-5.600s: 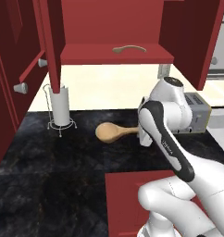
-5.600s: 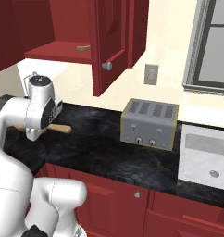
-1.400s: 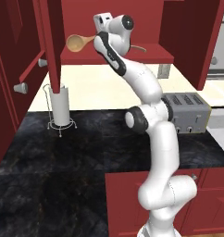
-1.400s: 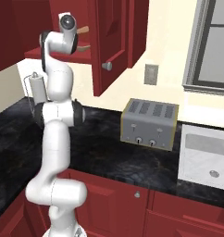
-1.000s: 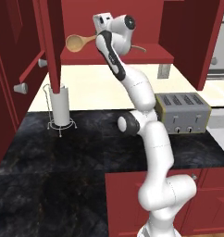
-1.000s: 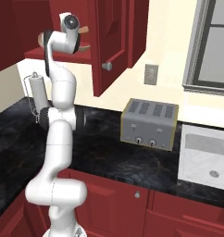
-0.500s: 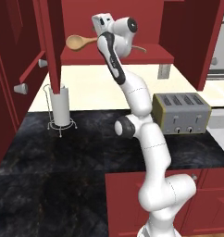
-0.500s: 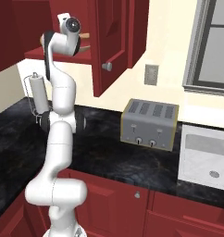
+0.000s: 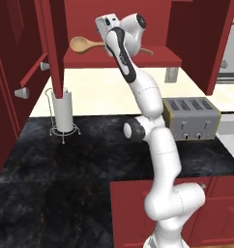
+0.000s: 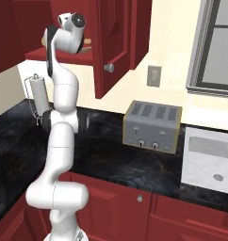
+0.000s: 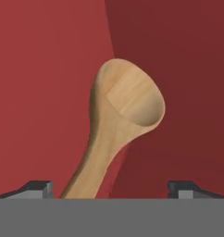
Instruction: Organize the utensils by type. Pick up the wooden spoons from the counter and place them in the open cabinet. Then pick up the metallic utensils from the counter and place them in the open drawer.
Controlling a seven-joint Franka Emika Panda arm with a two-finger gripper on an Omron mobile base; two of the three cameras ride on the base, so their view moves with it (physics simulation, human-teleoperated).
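Lying on the cabinet (image 9: pixel 162 59) shelf, the spoon (image 9: pixel 85 44) sits between the gripper's (image 11: pixel 112 187) wide-open, untouching fingers.

wooden spoon (image 11: pixel 121 125) handle perhaps cut off

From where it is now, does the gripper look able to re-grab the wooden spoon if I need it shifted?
Probably yes. The gripper is open, its fingertips wide on either side of the wooden spoon handle, and nothing else sits between them inside the open cabinet.
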